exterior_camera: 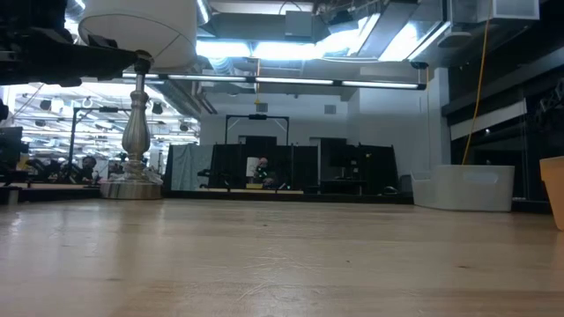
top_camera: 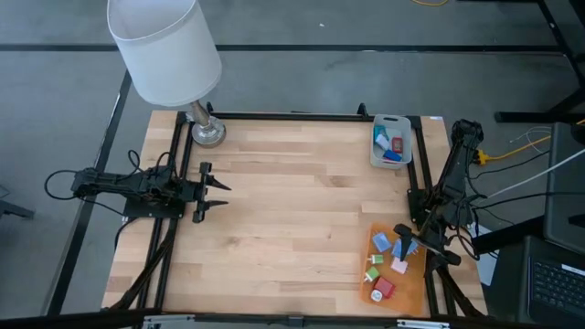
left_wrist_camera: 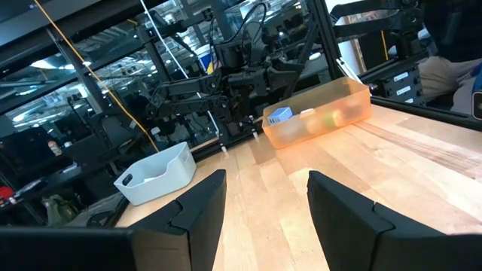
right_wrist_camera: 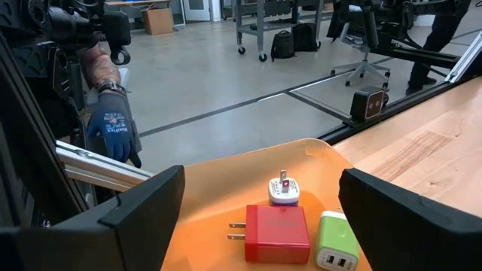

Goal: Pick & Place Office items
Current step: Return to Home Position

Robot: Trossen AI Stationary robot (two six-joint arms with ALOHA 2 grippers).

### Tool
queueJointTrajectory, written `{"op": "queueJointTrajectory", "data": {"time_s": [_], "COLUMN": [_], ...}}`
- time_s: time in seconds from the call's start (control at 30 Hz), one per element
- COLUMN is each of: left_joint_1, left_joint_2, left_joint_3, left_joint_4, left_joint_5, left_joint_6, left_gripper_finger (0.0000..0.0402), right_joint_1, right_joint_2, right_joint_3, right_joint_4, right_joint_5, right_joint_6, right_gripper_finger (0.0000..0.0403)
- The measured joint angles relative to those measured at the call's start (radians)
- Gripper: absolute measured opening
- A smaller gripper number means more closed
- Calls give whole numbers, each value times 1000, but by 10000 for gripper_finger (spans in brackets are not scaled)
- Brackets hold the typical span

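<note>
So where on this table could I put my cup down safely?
The wide middle of the tabletop is free, bordered by the left gripper, the lamp base, the grey tray and the orange bin. It is crowded only at the right, where the right gripper hangs over the chargers in that bin.
</note>
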Motion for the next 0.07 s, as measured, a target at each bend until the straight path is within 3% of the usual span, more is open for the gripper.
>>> {"op": "queueJointTrajectory", "data": {"time_s": [0.07], "left_joint_1": [0], "left_joint_2": [0], "left_joint_3": [0], "left_joint_4": [0], "left_joint_5": [0], "left_joint_6": [0], "left_gripper_finger": [182], "right_joint_1": [0], "right_joint_2": [0], "right_joint_3": [0], "right_joint_4": [0], "right_joint_5": [0], "right_joint_6": [0], "right_gripper_finger": [347]}}
